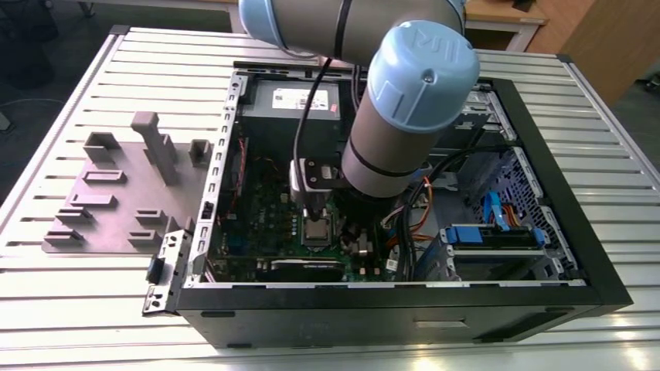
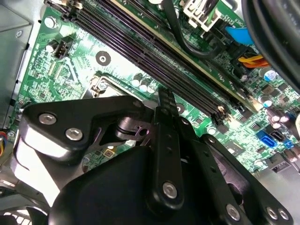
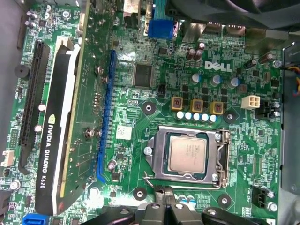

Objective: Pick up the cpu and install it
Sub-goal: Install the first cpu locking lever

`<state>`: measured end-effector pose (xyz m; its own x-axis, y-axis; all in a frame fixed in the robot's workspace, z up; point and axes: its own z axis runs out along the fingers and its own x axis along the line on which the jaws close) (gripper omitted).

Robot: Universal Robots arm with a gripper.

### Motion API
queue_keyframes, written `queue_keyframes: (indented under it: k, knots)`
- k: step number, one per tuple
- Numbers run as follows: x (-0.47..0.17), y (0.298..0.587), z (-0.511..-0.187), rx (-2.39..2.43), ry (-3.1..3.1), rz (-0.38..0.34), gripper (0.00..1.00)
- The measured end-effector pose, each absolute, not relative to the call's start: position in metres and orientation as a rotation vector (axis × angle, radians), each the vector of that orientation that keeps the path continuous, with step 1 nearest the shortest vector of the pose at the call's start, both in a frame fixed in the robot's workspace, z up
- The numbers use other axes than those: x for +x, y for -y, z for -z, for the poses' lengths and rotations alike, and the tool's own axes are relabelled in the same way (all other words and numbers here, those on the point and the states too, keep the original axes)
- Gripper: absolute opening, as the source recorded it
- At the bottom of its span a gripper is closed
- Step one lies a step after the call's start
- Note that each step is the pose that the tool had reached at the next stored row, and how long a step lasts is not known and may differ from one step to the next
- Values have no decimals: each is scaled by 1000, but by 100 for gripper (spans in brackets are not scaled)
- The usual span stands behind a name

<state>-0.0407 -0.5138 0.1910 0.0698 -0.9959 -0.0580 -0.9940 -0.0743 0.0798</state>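
While my arm reaches down into the open computer case (image 1: 577,270) on the slatted counter (image 1: 103,294), my claw (image 3: 162,202) hovers just beside the socket frame (image 3: 159,157), at the edge away from the row of gold square components. Its fingertips (image 3: 157,194) sit pressed together with nothing between them. The cpu (image 3: 187,155) lies flat inside the socket frame on the green motherboard (image 3: 131,103), silvery top facing up, its edges square to the frame, apart from my claw. In the exterior view the cpu (image 1: 315,229) shows just below my wrist, near the middle of the motherboard.

A long black graphics card (image 3: 58,140) stands in its slot well apart from the socket frame, past a blue slot (image 3: 105,117). In the second wrist view the dark memory slots (image 2: 154,65) run diagonally across the board beyond my claw's black linkage (image 2: 164,140). Outside the case, a grey fixture plate (image 1: 113,201) with raised blocks rests on the counter at the exterior view's left.
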Motion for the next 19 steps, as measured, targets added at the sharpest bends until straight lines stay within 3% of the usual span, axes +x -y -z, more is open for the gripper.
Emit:
queue_keyframes:
  k: [19]
  knots:
    - [-41,514,-215,2284,2125,153,11]
